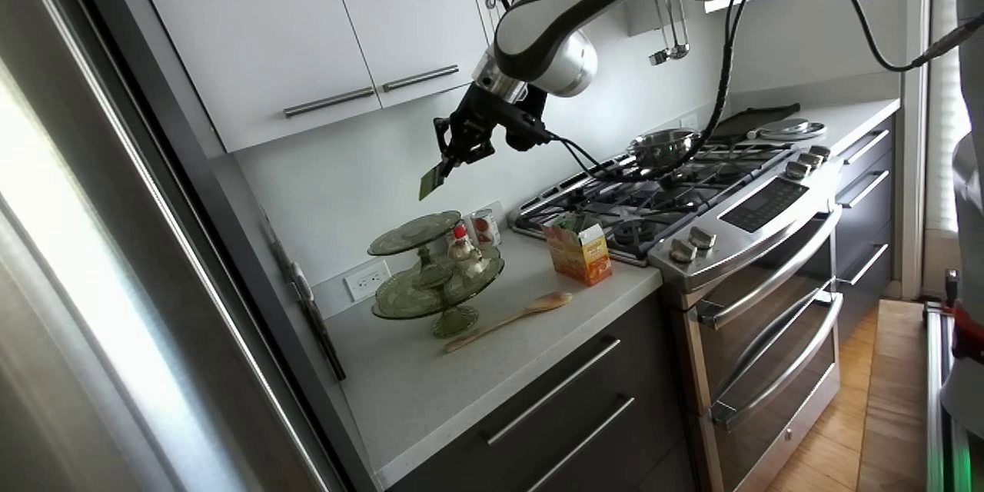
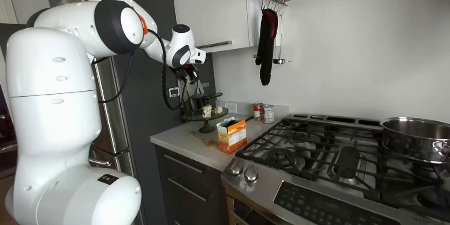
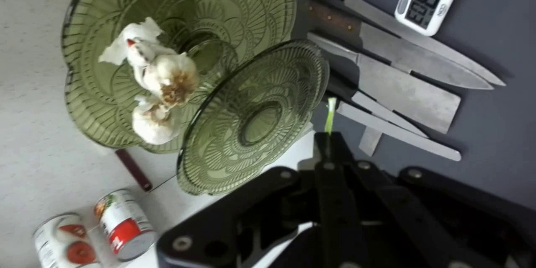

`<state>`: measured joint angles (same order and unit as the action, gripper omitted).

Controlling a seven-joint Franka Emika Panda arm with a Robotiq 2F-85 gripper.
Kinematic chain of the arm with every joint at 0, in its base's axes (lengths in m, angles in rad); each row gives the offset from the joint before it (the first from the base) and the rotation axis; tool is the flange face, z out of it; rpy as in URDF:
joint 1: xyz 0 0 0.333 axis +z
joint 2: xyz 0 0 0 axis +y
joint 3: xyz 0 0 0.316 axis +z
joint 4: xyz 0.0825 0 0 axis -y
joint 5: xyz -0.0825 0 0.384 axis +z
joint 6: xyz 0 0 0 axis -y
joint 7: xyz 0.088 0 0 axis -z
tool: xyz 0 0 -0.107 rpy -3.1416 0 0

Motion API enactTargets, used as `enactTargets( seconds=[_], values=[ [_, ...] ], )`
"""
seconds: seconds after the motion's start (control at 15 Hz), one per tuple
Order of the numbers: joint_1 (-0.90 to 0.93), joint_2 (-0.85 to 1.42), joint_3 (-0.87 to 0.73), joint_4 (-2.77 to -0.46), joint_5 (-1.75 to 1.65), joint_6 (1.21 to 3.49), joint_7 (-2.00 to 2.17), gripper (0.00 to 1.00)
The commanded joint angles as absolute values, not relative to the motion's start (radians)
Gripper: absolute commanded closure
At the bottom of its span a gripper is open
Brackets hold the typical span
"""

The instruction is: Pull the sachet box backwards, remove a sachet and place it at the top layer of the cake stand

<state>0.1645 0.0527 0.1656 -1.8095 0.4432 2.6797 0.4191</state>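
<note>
Pinching a thin green sachet [image 1: 430,183], the tool [image 3: 328,139] hangs higher than the upper plate [image 1: 413,234] of the cake stand [image 1: 430,275], though whether directly over it is hard to judge. On the surface [image 1: 400,384], the open-topped sachet box [image 2: 232,137] stands just beside the stove [image 2: 316,168], near a wooden spoon [image 1: 538,306].

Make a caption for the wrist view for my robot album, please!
The gripper pinches a green sachet, seen edge-on, with the green cake stand beyond and garlic on its lower plate.
</note>
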Motion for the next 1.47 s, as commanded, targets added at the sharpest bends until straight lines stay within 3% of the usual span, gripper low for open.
enactTargets(
  seconds=[0.0, 1.0, 1.07, 1.2, 1.4],
  values=[
    [0.163, 0.163, 0.191, -1.703, 0.582, 2.683, 0.289, 1.0],
    [0.161, 0.432, 0.134, -1.368, 0.437, 2.391, 0.482, 1.0],
    [0.162, 0.442, 0.134, -1.354, 0.432, 2.386, 0.478, 0.74],
    [0.166, 0.451, 0.127, -1.336, 0.399, 2.383, 0.479, 0.66],
    [0.167, 0.442, 0.123, -1.321, 0.356, 2.386, 0.444, 0.44]
  ],
)
